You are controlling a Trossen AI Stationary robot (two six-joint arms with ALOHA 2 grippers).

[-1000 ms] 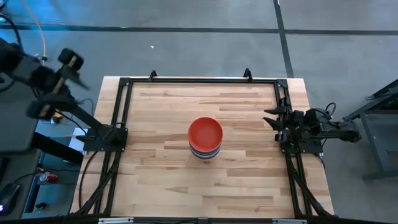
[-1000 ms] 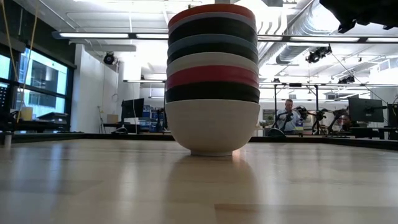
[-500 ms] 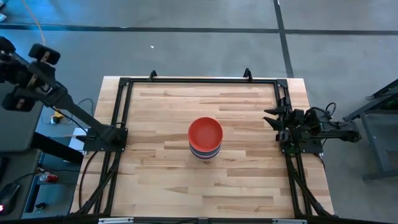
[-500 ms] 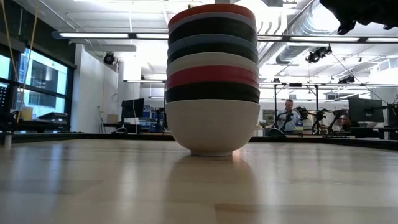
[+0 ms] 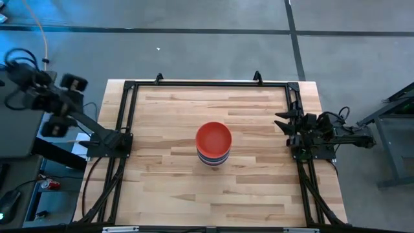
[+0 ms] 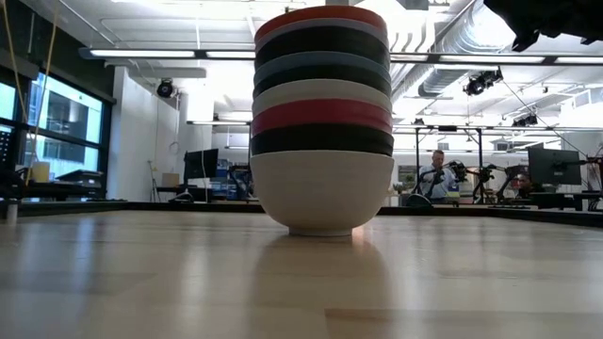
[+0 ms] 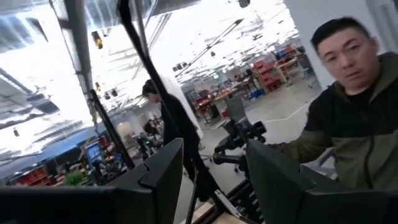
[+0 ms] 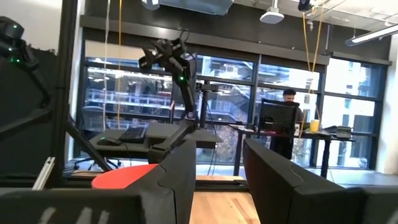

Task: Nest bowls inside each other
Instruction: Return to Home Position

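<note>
The bowls stand nested in one stack [image 5: 213,144] at the middle of the wooden table. A red bowl is on top. The low view shows the stack [image 6: 322,122] resting by the base of its white bottom bowl [image 6: 322,193], with black, red, white, blue and lavender rims above it. My right gripper [image 5: 282,122] is open at the table's right edge, pointing toward the stack; its wrist view [image 8: 217,171] shows the red rim [image 8: 124,175] ahead. My left gripper [image 5: 63,105] is open, raised off the table's left side, and its wrist view [image 7: 214,180] looks into the room.
A black metal frame [image 5: 126,116] runs around the table top and carries both arm bases. Bare wood lies on all sides of the stack. A person [image 7: 348,124] is close by in the left wrist view, and others are farther back in the room [image 6: 435,174].
My left arm has swung about beyond the table's left edge: first farther left, away from the table, then back toward it and toward the near side. Its gripper has stayed open. The stack of bowls and my right arm have kept still.
</note>
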